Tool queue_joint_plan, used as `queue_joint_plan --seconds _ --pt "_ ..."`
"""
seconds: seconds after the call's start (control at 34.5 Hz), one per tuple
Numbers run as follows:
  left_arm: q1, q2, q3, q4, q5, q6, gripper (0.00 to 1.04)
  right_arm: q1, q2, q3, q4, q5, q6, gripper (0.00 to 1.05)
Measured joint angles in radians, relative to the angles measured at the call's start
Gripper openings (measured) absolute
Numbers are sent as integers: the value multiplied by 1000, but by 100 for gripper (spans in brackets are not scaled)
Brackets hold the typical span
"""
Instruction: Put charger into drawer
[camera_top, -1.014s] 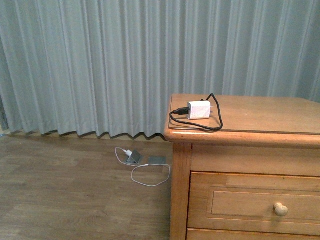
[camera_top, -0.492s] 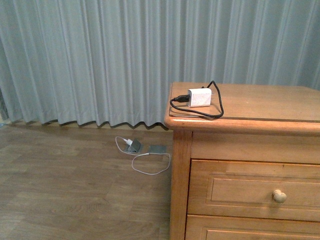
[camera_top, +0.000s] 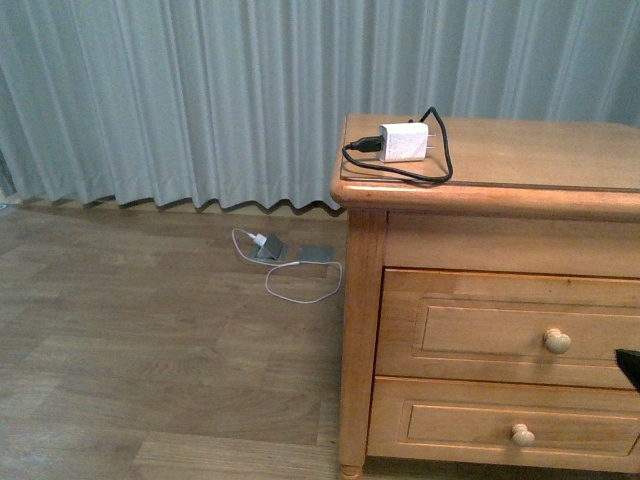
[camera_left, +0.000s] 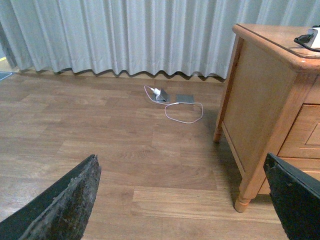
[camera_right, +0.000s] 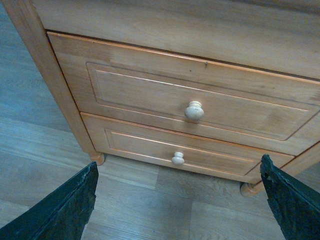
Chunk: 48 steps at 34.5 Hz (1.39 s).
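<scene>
Since the earlier front view the whole scene sits higher and further back: a second, lower drawer (camera_top: 500, 425) now shows, and a dark sliver (camera_top: 630, 366) has come in at the right edge beside the upper drawer's front. The right pincer (camera_right: 179, 162) is spread wide with nothing in it. The closed drawer (camera_right: 150, 95) and its round pale knob (camera_right: 194, 110) lie straight ahead of it, well apart from both fingers (camera_right: 65, 205). The charger (camera_top: 403, 142) is higher than this pincer, on top of the chest of drawers (camera_top: 362, 300) near its front left corner, with its black cable (camera_top: 400, 172) looped around it. The left pincer (camera_left: 180, 165) is also wide open and empty over the wooden floor (camera_left: 75, 130). A white-cabled charger (camera_left: 161, 94) lies on the floor far ahead of it.
</scene>
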Motion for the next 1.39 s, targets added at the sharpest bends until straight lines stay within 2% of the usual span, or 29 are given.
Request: queue_joint_plan --seconds 0.29,0.55,0.87,1.33,1.39 --pt "0 0 0 0 0 0 98 29 411 218 138 76 13 96" --pt "0 0 0 0 0 0 98 9 670 418 150 120 12 96" --pt "0 0 0 0 0 0 98 4 790 546 137 142 11 96" --pt "0 0 0 0 0 0 98 -18 831 568 137 153 13 96" --pt "0 0 0 0 0 0 98 -19 831 568 138 157 12 86"
